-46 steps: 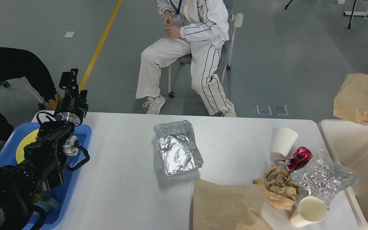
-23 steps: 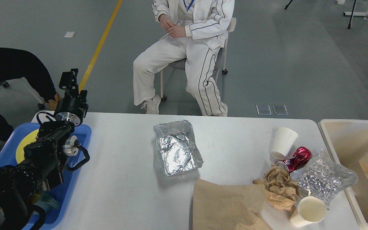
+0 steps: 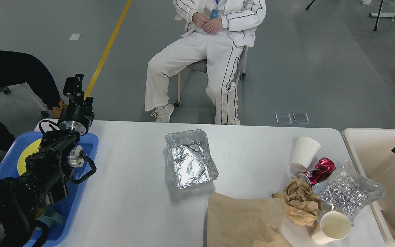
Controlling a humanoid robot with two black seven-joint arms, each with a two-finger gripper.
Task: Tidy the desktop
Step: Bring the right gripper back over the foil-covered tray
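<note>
Though its opening cannot be told, left tool (image 3: 74, 85) beyond desktop's (image 3: 132, 192) left corner.

Bright, even overhead light. Soft, faint shadows sit beneath the foil tray (image 3: 189, 164) on the white desktop (image 3: 132, 206). Foil glints mildly. Sharp focus throughout, no visible blur.
</note>
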